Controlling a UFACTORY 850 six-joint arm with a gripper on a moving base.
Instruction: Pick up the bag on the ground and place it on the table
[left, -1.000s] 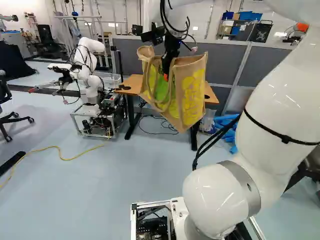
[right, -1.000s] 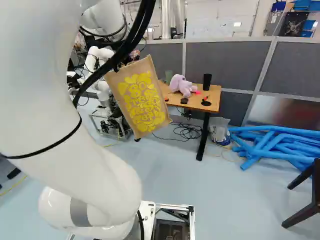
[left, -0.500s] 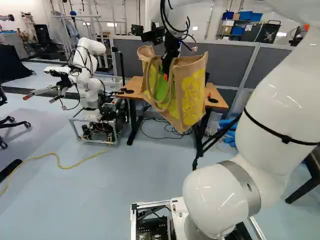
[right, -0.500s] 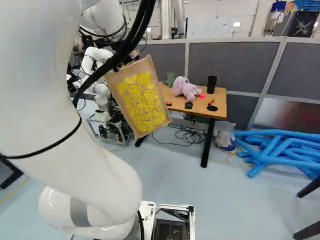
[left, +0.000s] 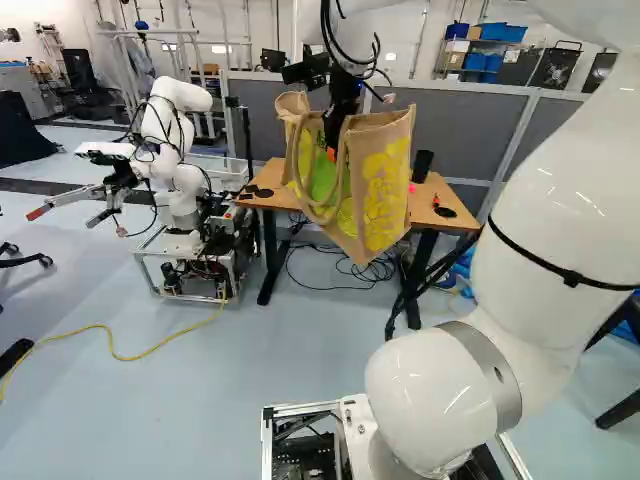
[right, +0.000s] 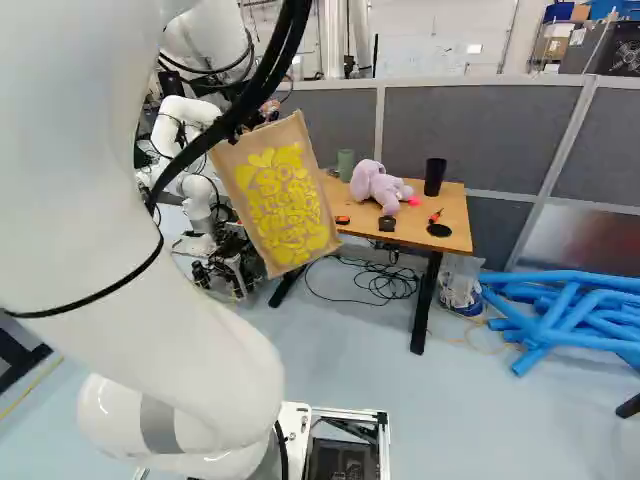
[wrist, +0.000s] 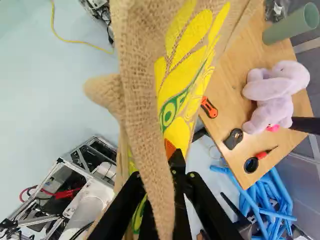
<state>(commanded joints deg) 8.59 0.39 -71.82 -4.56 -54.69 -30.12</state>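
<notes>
Burlap, printed in yellow and green, makes up the tote bag (left: 372, 190), which hangs in the air from the black gripper (left: 334, 150). The bag lies directly below and around the fingers, which are closed on its cloth near the open mouth; how thick a fold they pinch I cannot tell. Its long axis runs downward but tilted: in the right base view the lower end swings toward the wooden table (right: 456, 208).

That table is the relation to settle. It stands ahead of the base, beyond the bag, and in the wrist view its top lies to one side of the bag, with floor on the other. The bag looks to be short of the near edge, so the next move should carry it forward and across, high enough for the bottom to clear that edge.

The white arm (left: 560, 190) rises from its foot joint, passes out at the top of the left base view and comes back in above the bag, wrist high, gripper pointing down. Lowering too far in could topple the green cup (right: 345, 164) or press on the lilac plush toy (right: 376, 186).
</notes>
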